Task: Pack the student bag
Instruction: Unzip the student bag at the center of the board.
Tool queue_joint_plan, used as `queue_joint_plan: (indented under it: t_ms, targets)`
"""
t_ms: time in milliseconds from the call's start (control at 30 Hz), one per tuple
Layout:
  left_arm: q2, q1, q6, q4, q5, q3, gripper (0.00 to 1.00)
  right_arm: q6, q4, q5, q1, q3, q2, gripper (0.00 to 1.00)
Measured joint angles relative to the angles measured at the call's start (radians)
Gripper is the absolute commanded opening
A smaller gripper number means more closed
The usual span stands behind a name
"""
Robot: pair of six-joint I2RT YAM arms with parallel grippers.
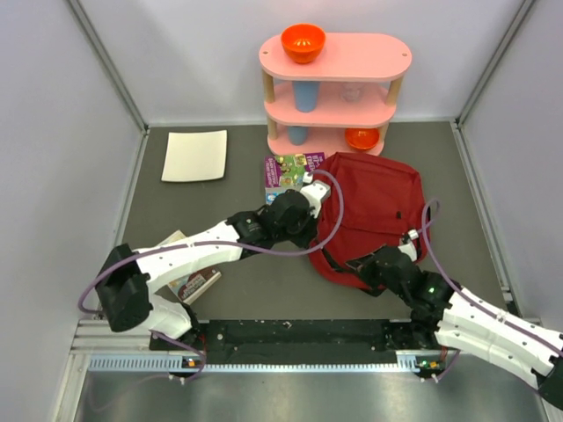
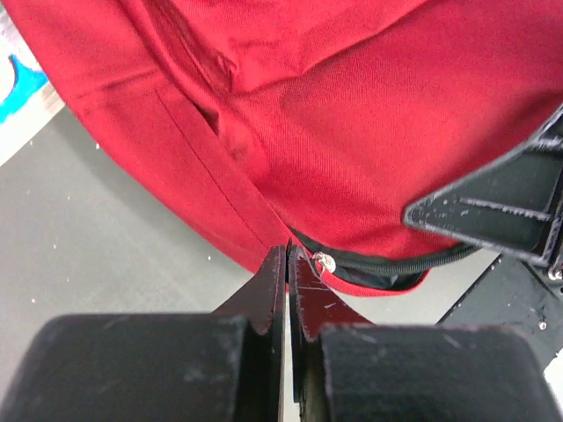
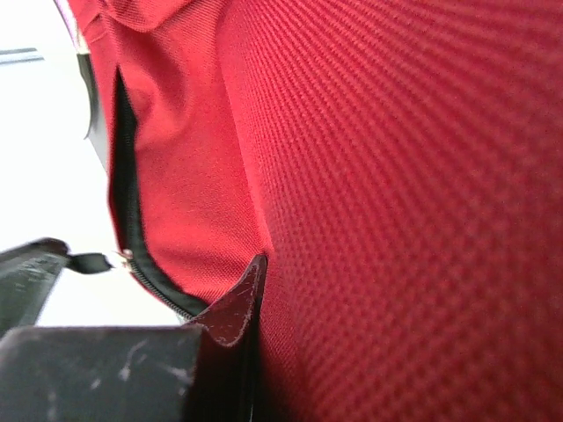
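Closed left gripper (image 2: 287, 257) touches the student bag (image 2: 352, 132) beside its zipper.

top: bright, even, soft shadows | right wrist: blown-out white left of student bag (image 3: 396, 176)

On my feed the student bag (image 1: 374, 211) is a plain deep red with a fine woven texture, and its zipper (image 2: 387, 264) is black. The shelf (image 1: 334, 57) is pink. It carries an orange bowl (image 1: 303, 41), a second orange bowl (image 1: 361, 138) and a pale blue cup (image 1: 304, 95). The sheet (image 1: 194, 156) is white, the book (image 1: 286, 169) cover is purple and green, and the desk (image 1: 264, 290) is dark grey.
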Motion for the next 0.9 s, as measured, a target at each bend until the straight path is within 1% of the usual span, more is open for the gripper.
queue_joint_plan:
  t_ms: [100,233,367,533,900]
  targets:
    - [0.059,0.0,0.018,-0.02,0.001,0.071,0.0,-0.041,-0.028,-0.009,-0.001,-0.029,-0.037,0.0]
    - [0.107,0.002,0.047,-0.048,-0.015,0.115,0.0,-0.089,-0.054,-0.008,-0.001,-0.035,-0.079,0.0]
    - [0.148,0.031,0.061,-0.053,-0.029,0.118,0.0,-0.145,-0.081,-0.005,-0.002,-0.059,-0.156,0.0]
    - [0.188,0.087,0.067,-0.042,-0.013,0.116,0.0,-0.189,-0.088,-0.003,-0.003,-0.08,-0.227,0.0]
    - [0.291,0.127,0.069,0.008,0.049,0.129,0.0,-0.243,-0.099,-0.003,-0.005,-0.1,-0.249,0.0]
